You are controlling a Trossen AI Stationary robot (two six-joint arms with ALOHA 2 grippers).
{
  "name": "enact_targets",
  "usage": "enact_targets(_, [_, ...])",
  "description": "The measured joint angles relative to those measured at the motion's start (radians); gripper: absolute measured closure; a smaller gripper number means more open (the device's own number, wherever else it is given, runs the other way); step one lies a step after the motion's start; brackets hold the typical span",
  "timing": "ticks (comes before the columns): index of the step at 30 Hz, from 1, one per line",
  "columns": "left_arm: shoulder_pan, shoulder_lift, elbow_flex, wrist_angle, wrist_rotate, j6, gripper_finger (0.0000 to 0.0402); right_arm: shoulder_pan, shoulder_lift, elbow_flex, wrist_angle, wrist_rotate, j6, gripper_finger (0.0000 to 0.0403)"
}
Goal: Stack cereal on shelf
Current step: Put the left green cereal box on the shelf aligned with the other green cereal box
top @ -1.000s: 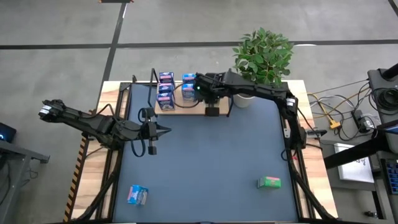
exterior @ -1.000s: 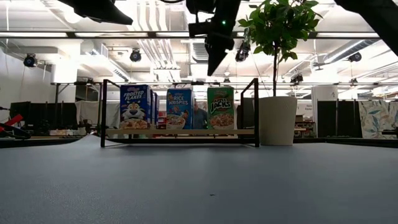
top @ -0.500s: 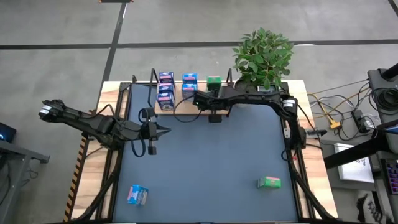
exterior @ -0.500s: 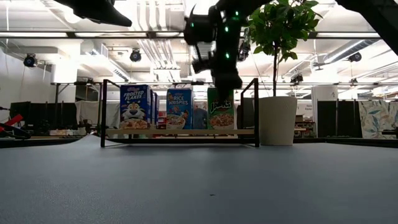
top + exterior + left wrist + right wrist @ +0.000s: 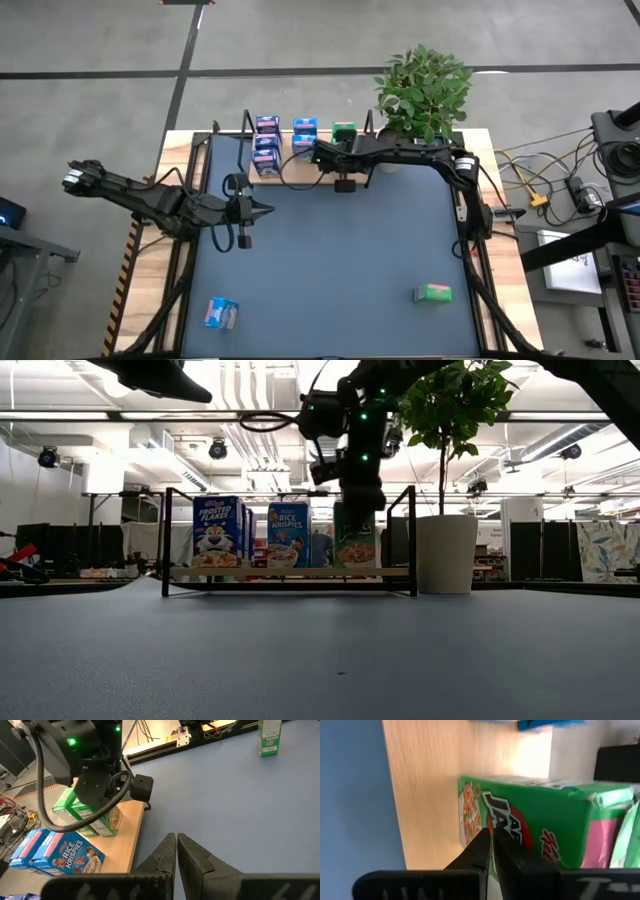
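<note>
The shelf is a wooden board in a black wire frame at the table's far edge. Dark blue boxes, light blue boxes and two green boxes, one behind the other, stand upright on it. My right gripper is shut, right at the nearer green box's front face, low in front of it in the low view. My left gripper is shut and empty above the blue mat at mid left; its fingers show in the left wrist view. A light blue box and a green box lie on the mat near the front. My right gripper's shut fingertips stand at the nearer green box's printed front face, coming from the table's near side. I cannot tell whether they touch it. The box stands upright on the shelf board.
A potted plant in a white pot stands just right of the shelf. The blue mat lies open between the shelf and the two loose boxes. The right arm runs along the shelf's near side.
My right gripper has come off the top of the shelf toward the table's near edge and gone down in front of the green boxes, which now show from above. My left arm has kept still.
</note>
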Motion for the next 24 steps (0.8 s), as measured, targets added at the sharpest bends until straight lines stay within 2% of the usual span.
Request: enact_targets(24, [0.000, 0.000, 0.000, 0.000, 0.000, 0.000, 0.0402, -0.005, 0.000, 0.013, 0.042, 0.005, 0.021, 0.0390])
